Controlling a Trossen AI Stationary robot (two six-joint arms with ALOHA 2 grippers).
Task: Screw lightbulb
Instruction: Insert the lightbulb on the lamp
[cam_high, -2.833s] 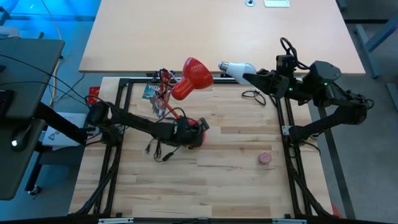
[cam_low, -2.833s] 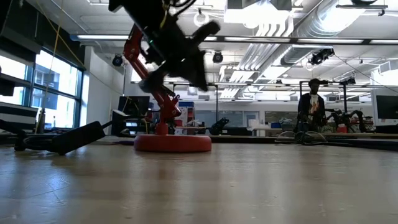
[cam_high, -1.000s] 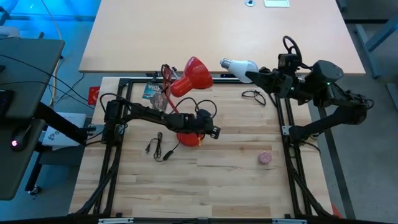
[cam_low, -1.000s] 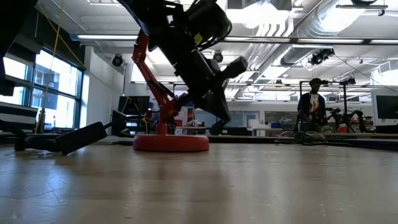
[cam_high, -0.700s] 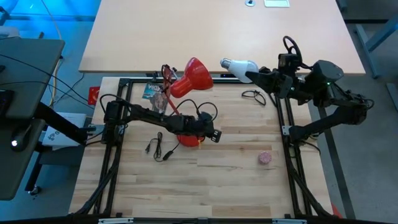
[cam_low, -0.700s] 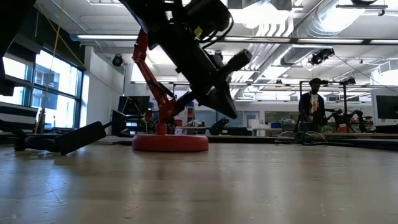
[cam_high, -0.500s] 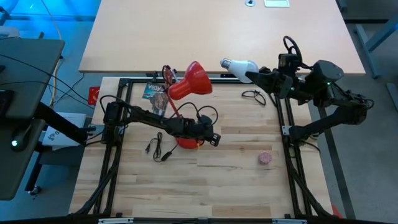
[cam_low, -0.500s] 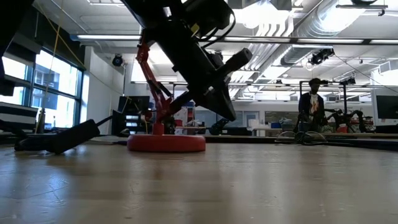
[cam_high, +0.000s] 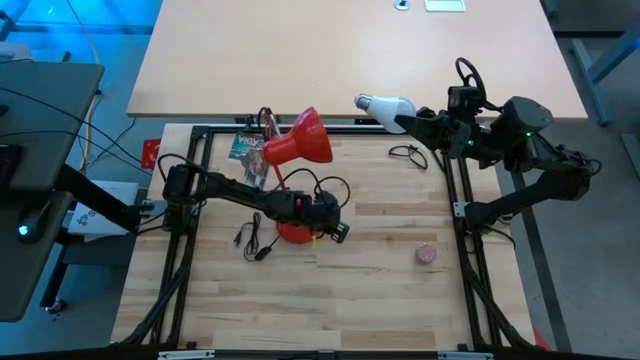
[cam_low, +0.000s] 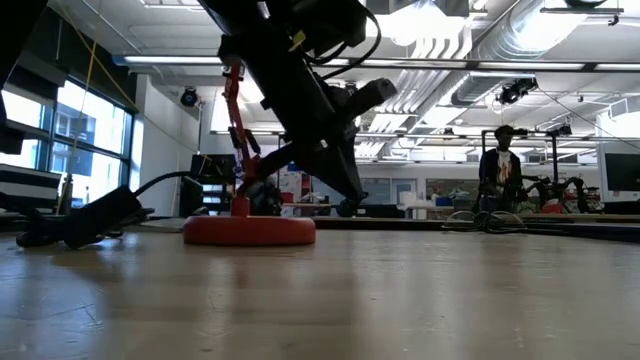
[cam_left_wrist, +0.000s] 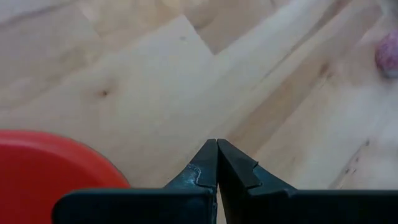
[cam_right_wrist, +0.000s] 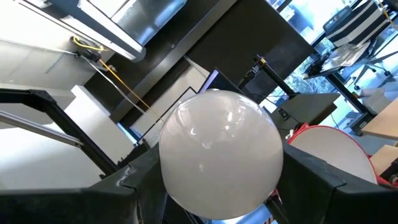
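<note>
The right gripper (cam_high: 400, 122) holds the bulb (cam_high: 382, 106) past the table's (cam_high: 400, 300) far edge, while the left gripper (cam_high: 338, 232), fingers pressed together, sits beside the lamp (cam_high: 297, 143) base.

Overhead, table-level, two wrist close-ups

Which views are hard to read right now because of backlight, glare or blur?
Low view: ceiling lights and windows backlight the left arm into a near silhouette, and the near tabletop is soft. Right wrist view: the lightbulb sits large mid-frame with small bright reflections on its glass. Left wrist view: the pink ball is blurred at the edge. High view: evenly lit, blue cast at left.
</note>
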